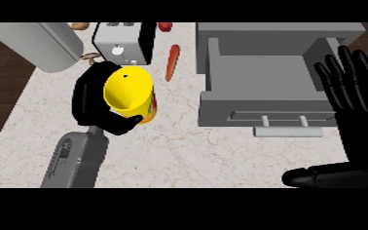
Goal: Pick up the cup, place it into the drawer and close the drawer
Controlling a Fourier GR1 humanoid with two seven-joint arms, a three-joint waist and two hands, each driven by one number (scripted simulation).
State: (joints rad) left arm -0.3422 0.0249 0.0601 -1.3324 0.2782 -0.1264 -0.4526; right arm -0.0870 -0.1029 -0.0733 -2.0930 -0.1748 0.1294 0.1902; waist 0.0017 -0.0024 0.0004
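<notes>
The yellow cup (129,93) sits in the left hand (97,108), whose black fingers and thumb curl round its sides, mouth tilted up toward the viewer, above the marbled counter (208,156) – well left of the open grey drawer (259,73). The drawer's handle (286,130) juts out at its front. The right hand (348,97) rests at the right edge beside the drawer, fingers straight and spread. Behind the cup stands a toaster (123,41), with a carrot (172,62) lying between it and the drawer.
</notes>
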